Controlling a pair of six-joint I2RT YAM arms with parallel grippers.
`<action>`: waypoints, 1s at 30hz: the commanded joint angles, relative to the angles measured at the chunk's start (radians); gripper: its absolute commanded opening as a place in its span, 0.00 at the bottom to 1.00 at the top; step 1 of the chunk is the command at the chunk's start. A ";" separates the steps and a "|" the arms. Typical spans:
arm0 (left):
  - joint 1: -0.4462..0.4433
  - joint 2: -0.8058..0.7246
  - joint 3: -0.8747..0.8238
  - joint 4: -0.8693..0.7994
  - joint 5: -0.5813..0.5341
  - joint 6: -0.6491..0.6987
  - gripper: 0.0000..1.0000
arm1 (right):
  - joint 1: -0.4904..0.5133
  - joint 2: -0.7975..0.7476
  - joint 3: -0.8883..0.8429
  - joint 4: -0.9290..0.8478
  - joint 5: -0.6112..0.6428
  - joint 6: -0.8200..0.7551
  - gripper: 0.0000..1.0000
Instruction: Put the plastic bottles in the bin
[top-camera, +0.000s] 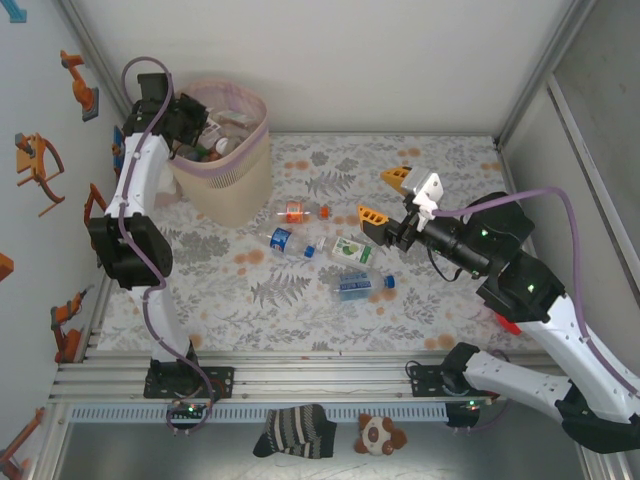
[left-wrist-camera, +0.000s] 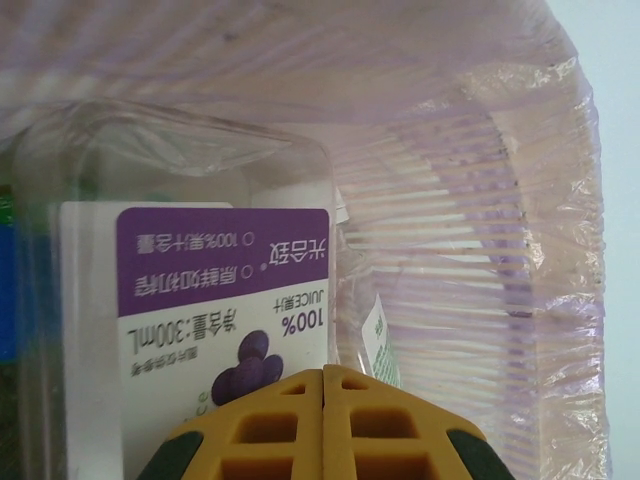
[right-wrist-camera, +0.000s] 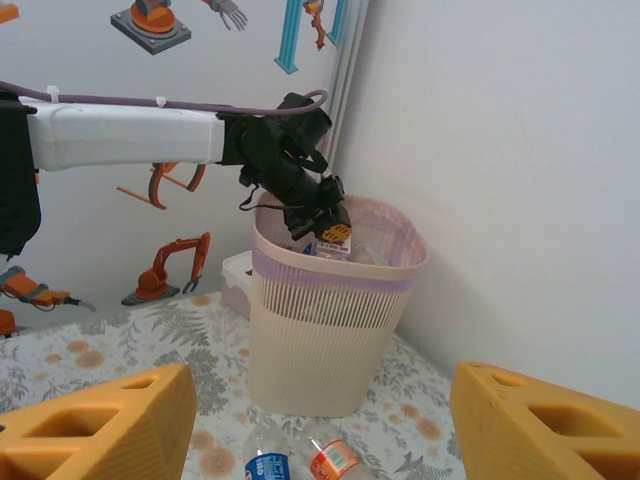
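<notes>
1. Two hands on the rig. Left hand (top-camera: 192, 122): fingers pressed together with nothing between them, sitting in the mouth of the bin (top-camera: 228, 195).
2. Right hand (top-camera: 384, 197): fingers apart, empty, raised over the desk (top-camera: 450, 170) right of centre.
3. Nearest stock to my right hand: green-and-white labelled bottle (top-camera: 350, 250), just to the near-left of the fingers, long axis roughly left to right across the desk.
4. Other loose stock, all between the arms and nearer my right hand:
   - blue-capped bottle (top-camera: 358, 286)
   - blue-labelled bottle (top-camera: 283, 240)
   - orange-capped bottle (top-camera: 297, 211)
5. Bin: back-left corner, pink liner (left-wrist-camera: 480, 250). It holds several bottles, among them a clear purple-labelled juice bottle (left-wrist-camera: 225, 290) just beyond my left fingertips.
6. Judgement: the next pick falls to my right hand, with its fingers set across the bottle's long axis.
</notes>
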 joint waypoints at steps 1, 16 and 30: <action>-0.006 0.057 0.012 -0.050 0.012 0.049 0.00 | 0.000 -0.010 0.003 0.012 0.010 0.015 0.67; -0.055 -0.157 -0.007 -0.045 -0.156 0.316 0.05 | 0.001 0.012 0.025 -0.002 0.027 0.021 0.65; -0.191 -0.342 -0.202 0.066 -0.168 0.701 0.43 | 0.000 0.008 0.023 -0.017 0.043 0.019 0.65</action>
